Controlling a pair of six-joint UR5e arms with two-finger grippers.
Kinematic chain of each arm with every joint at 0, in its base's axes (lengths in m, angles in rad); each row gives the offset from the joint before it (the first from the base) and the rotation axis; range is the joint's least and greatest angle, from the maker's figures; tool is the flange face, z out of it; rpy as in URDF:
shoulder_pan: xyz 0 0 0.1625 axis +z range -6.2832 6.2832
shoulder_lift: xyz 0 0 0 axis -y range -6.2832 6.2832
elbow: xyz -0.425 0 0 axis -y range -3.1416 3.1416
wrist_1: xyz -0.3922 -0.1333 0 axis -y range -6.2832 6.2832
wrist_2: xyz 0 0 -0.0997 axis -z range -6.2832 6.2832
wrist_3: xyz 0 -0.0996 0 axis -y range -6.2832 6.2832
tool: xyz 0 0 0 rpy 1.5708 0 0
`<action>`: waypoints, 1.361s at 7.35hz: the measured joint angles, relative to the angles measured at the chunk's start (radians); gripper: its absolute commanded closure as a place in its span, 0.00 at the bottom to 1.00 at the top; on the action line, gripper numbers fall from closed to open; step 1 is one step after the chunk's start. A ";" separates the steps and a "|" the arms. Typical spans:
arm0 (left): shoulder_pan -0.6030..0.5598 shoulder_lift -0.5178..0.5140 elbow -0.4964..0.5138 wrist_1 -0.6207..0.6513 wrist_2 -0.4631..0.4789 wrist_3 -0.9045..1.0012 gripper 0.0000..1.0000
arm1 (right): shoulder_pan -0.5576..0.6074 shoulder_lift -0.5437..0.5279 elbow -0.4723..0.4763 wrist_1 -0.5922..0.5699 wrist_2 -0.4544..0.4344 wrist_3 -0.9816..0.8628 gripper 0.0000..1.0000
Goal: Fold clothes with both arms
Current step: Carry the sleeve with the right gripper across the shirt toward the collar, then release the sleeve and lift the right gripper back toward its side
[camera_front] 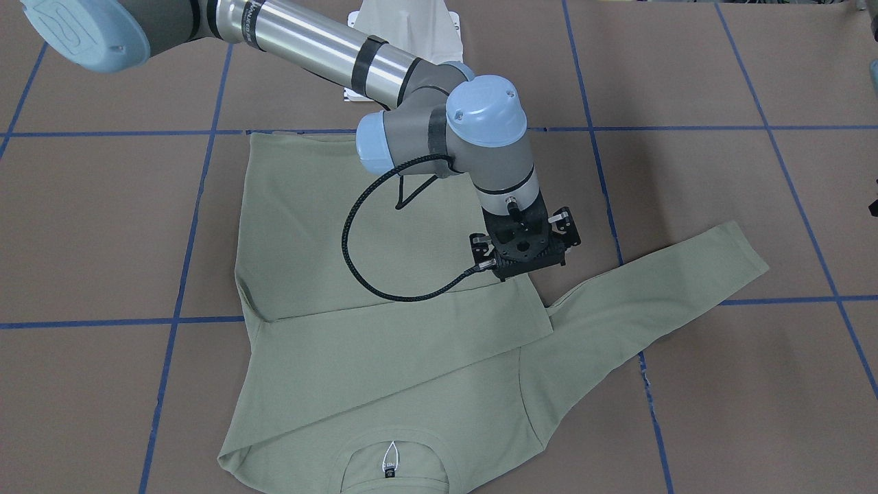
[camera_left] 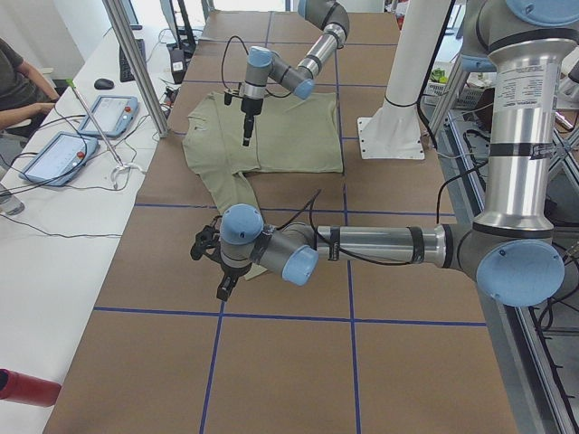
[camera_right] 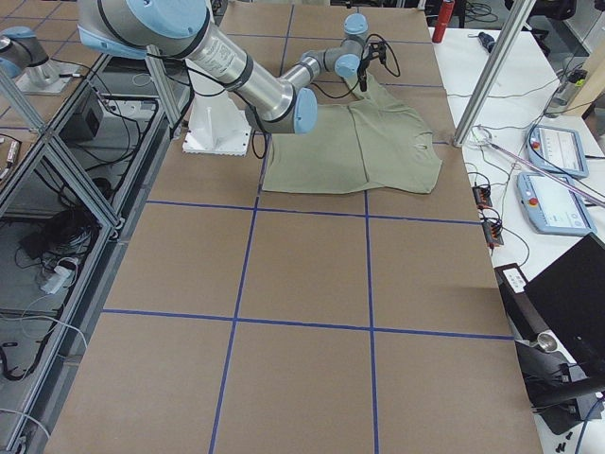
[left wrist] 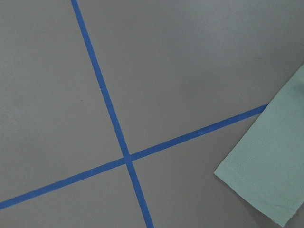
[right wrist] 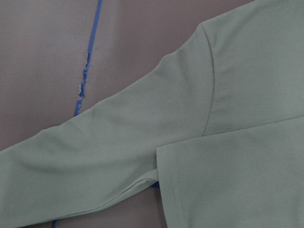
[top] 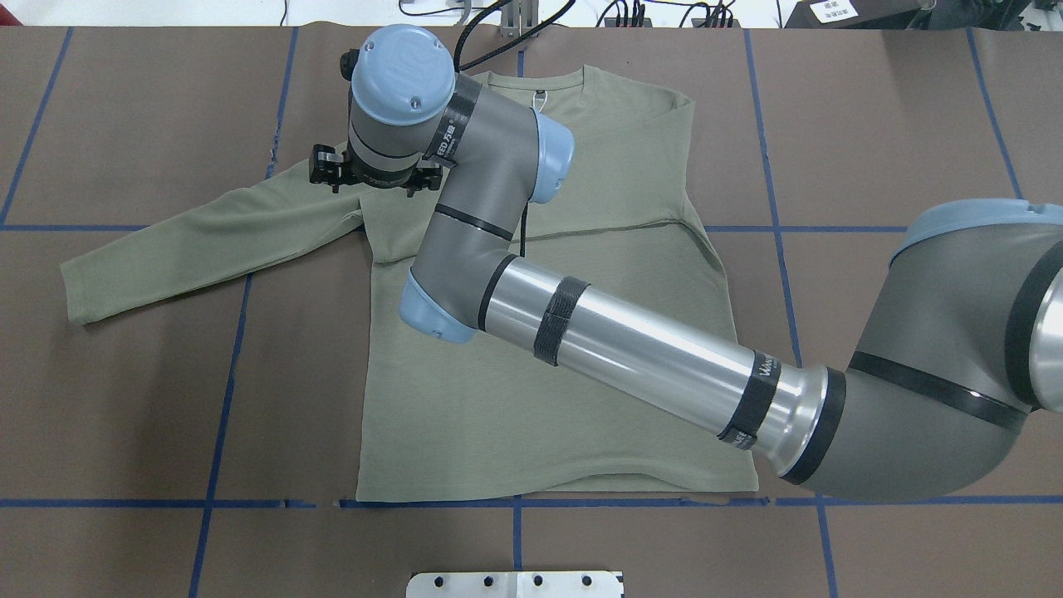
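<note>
The pale sage-green shirt (camera_front: 411, 384) lies flat on the brown table, collar and dark neck label (camera_front: 389, 468) towards the front camera. One sleeve is folded across the chest (camera_front: 411, 329). The other sleeve (top: 208, 241) lies stretched out to the side. My right gripper (camera_front: 525, 250) hovers over the shoulder by the folded sleeve's cuff (right wrist: 228, 180), holding nothing. Its fingers are open. My left gripper (camera_left: 223, 287) shows only in the exterior left view, beside the stretched sleeve's cuff (left wrist: 270, 175). I cannot tell if it is open.
The white pedestal base (camera_front: 405, 27) stands behind the shirt's hem. Blue tape lines (left wrist: 126, 156) mark the table into squares. A side table with tablets (camera_left: 63, 154), a metal pole (camera_left: 136, 63) and a seated person (camera_left: 18, 81) are past the far edge.
</note>
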 measured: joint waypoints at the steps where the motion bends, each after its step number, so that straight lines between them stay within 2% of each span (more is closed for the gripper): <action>1: 0.028 0.004 0.000 -0.055 0.004 -0.087 0.00 | 0.025 -0.036 0.078 -0.098 0.044 -0.003 0.00; 2: 0.078 0.014 -0.003 -0.128 0.024 -0.193 0.00 | 0.060 -0.090 0.165 -0.201 0.097 -0.015 0.00; 3: 0.157 0.025 -0.007 -0.204 0.085 -0.344 0.00 | 0.102 -0.174 0.283 -0.319 0.137 -0.057 0.00; 5: 0.308 0.037 -0.018 -0.305 0.201 -0.639 0.01 | 0.178 -0.392 0.560 -0.519 0.169 -0.204 0.00; 6: 0.364 0.040 -0.020 -0.324 0.246 -0.730 0.01 | 0.220 -0.517 0.686 -0.571 0.190 -0.294 0.00; 7: 0.412 0.045 -0.020 -0.331 0.296 -0.782 0.01 | 0.261 -0.620 0.771 -0.592 0.216 -0.373 0.00; 10: 0.525 0.060 -0.009 -0.361 0.414 -0.919 0.02 | 0.353 -0.828 0.887 -0.594 0.284 -0.565 0.00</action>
